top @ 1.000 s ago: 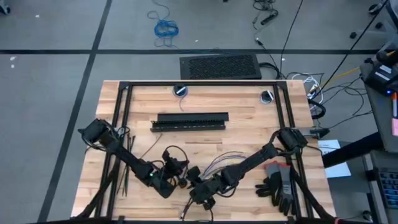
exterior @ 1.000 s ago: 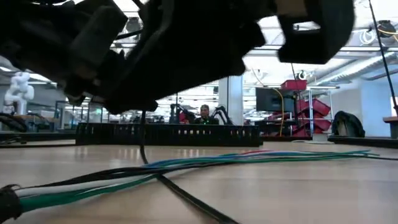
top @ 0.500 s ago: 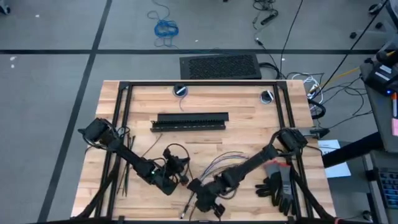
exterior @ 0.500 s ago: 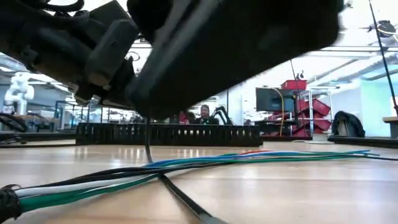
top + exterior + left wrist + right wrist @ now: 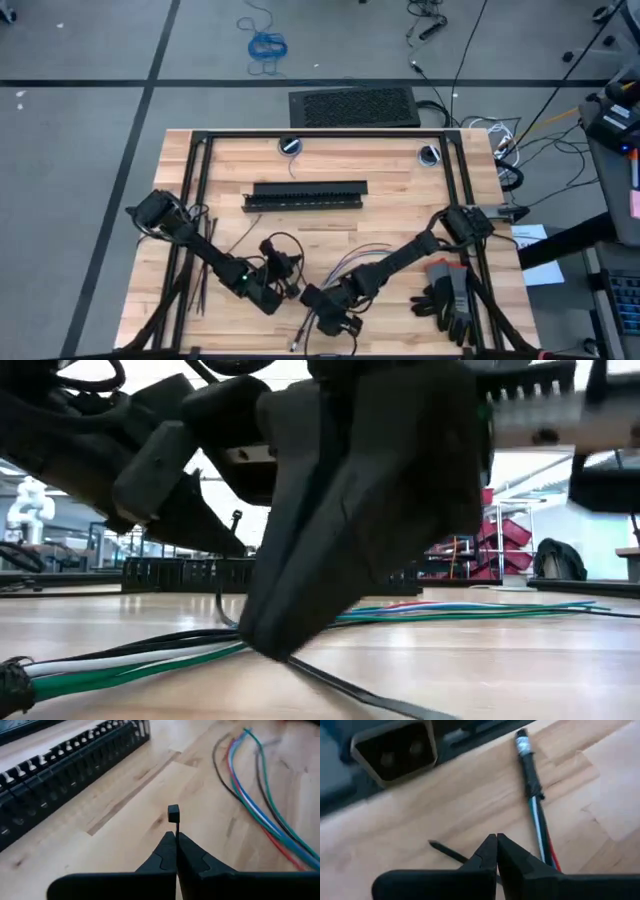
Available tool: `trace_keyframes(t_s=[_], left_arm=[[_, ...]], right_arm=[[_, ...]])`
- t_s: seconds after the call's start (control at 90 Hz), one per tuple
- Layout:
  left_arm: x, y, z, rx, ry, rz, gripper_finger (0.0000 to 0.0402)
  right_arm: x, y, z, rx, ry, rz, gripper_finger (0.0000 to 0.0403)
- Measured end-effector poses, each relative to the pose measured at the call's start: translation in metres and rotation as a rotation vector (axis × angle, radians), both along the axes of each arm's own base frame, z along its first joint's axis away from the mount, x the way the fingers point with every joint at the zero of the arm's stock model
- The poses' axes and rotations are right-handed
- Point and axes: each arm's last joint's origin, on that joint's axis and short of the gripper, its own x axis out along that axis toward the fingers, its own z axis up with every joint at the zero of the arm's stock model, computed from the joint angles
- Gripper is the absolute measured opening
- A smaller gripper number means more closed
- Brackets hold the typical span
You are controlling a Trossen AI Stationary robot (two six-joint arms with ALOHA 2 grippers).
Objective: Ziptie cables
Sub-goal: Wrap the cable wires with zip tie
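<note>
Left gripper point(image 5: 176, 836) sits pinched tight on a ziptie point(image 5: 173, 814), its square head poking up just past the fingertips, nearer the table's front than the long black bar point(image 5: 305, 194). The cables point(image 5: 260, 805) fan out just beside it. The right gripper point(image 5: 496, 840) is closed too, low over the wood on the cables' dark bundled end point(image 5: 530, 762), touching the tail of the same ziptie; grip unclear.

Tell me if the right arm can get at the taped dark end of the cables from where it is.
Probably yes. The right gripper hangs low over the table with the cables lying bare on the wood just ahead, nothing between them. Its fingers are pressed together, seemingly on a ziptie, so they would have to open first.
</note>
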Motion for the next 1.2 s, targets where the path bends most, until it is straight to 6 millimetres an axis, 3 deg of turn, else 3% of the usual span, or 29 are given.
trace_keyframes(t_s=[0.367, 0.533, 0.678, 0.9, 1.067, 1.2], left_arm=[[0.000, 0.001, -0.001, 0.051, 0.037, -0.026, 0.0000], [0.000, 0.001, -0.001, 0.061, 0.052, -0.049, 0.0000], [0.003, 0.002, 0.001, 0.055, 0.036, -0.048, 0.0000], [0.009, 0.005, 0.003, 0.047, 0.020, -0.060, 0.0000], [0.012, 0.006, 0.005, 0.017, -0.014, -0.042, 0.0000], [0.021, 0.016, 0.009, -0.139, -0.155, 0.088, 0.0000]], right_arm=[[-0.002, 0.011, -0.008, -0.168, -0.109, -0.021, 0.0000], [-0.005, 0.018, -0.009, -0.365, -0.219, -0.101, 0.0000], [-0.001, 0.008, -0.010, -0.450, -0.244, -0.147, 0.0000], [0.006, -0.022, -0.009, -0.668, -0.258, -0.355, 0.0000], [-0.010, -0.011, -0.001, -0.644, -0.188, -0.361, 0.0000], [-0.035, 0.001, 0.025, -0.641, -0.146, -0.455, 0.0000]])
